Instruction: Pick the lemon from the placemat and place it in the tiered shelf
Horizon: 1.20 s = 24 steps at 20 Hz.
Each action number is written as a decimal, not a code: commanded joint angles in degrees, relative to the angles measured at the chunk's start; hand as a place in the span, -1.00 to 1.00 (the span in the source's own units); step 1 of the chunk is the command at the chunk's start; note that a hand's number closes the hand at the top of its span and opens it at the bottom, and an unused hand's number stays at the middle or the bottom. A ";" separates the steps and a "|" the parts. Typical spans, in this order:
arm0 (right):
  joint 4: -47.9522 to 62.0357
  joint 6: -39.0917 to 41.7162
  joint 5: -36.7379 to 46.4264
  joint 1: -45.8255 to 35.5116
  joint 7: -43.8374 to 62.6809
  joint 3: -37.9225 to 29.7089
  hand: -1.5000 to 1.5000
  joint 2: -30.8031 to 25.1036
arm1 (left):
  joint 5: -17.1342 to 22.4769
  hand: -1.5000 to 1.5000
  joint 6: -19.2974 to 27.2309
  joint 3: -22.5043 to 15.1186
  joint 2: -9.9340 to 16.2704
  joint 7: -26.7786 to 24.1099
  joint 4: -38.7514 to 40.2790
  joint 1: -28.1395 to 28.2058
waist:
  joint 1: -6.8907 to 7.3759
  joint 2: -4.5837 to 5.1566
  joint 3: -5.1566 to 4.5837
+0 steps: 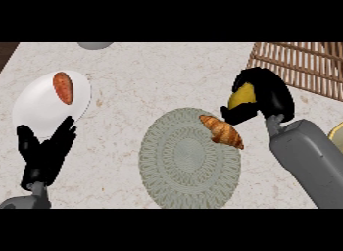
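Yellow lemon (242, 98) clasped in right hand (265, 95) beside wooden shelf (312, 61), left hand (48, 149) relaxed, no writing

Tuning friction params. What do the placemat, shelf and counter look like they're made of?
Placemat: looks woven, fibre or cord, matte grey-green; concentric ringed texture.
Shelf: looks like wood or bamboo slats, brown, with gaps between thin parallel bars.
Counter: looks like stone, marble or similar; pale beige with faint veining, no clear gloss.

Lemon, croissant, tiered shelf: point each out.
lemon (242, 97), head view, yellow side showing inside the right hand.
croissant (221, 131), head view, its middle.
tiered shelf (312, 63), head view, its wooden slats.
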 commanded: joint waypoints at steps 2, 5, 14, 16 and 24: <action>-14.19 1.83 2.44 -1.61 8.56 -5.13 1.00 -7.39 | 0.01 0.00 0.22 -0.31 0.19 2.42 -2.95 2.77 | -0.36 -0.34 -0.30; -16.77 5.84 2.17 -7.95 15.69 -10.46 1.00 -10.50 | 0.71 0.00 -0.48 0.55 -0.04 1.66 0.28 0.30 | -0.14 -0.04 -0.36; -18.74 13.80 0.45 -10.78 18.14 -21.87 1.00 -16.65 | -0.67 0.00 -0.56 0.01 -0.74 1.57 -0.71 0.82 | 1.04 0.42 -0.29; -17.74 16.80 -2.10 -15.57 20.33 -24.84 1.00 -18.66 | -1.69 0.00 -0.13 0.05 -1.66 -1.15 3.53 -0.94 | 0.86 0.46 -0.32; 1.64 17.67 -1.30 -24.75 9.21 -31.33 1.00 -23.89 | -0.90 0.00 -1.73 0.37 -1.31 -0.01 1.95 0.02 | 1.74 0.68 -0.31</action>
